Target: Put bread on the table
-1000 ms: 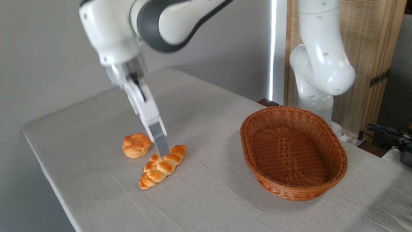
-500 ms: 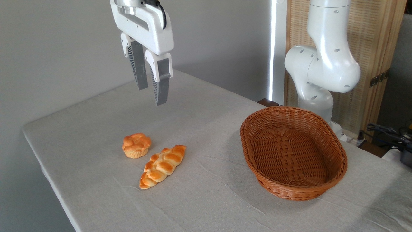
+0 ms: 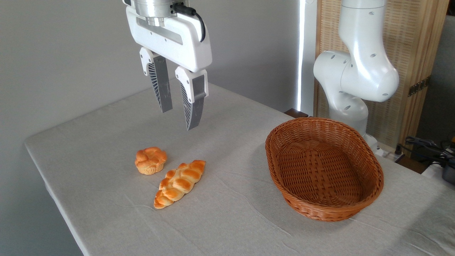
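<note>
The bread [image 3: 180, 183], a golden-orange braided loaf, lies flat on the grey-beige cloth of the table [image 3: 231, 220], left of centre. My gripper [image 3: 178, 118] hangs in the air well above and a little behind the loaf. It is open, its two ribbed grey fingers [image 3: 192, 106] point down, and nothing is between them.
A small round flower-shaped bun [image 3: 150, 160] sits just left of the loaf's far end. A brown oval wicker basket [image 3: 369, 192] stands empty on the right. The arm's white base [image 3: 352, 81] rises behind the basket. The table's left edge [image 3: 53, 192] runs well away from the bun.
The gripper has let go of the loaf and risen from it, then drifted slightly right and down over the last half second. The loaf has stayed where it lay.
</note>
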Motion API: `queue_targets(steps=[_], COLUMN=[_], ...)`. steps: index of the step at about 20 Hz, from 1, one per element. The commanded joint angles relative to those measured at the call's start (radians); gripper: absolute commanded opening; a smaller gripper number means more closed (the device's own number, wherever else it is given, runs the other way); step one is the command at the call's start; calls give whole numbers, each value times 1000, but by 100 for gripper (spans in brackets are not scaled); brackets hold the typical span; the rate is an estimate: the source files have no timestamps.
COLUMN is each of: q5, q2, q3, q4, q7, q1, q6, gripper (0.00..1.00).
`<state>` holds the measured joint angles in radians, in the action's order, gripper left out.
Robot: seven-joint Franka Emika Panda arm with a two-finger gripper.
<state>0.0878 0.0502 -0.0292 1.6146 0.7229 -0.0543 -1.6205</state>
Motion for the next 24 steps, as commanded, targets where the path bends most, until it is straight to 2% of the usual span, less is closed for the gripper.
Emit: queue_targets(steps=[1, 7, 24], q5=[-13, -52, -77], q2=[-13, -18, -18], q3=[2, 5, 12], q4=[-30, -32, -32], q7=[-10, -2, 7], q1=[-7, -10, -12], q6=[48, 59, 60], gripper=[100, 100, 100])
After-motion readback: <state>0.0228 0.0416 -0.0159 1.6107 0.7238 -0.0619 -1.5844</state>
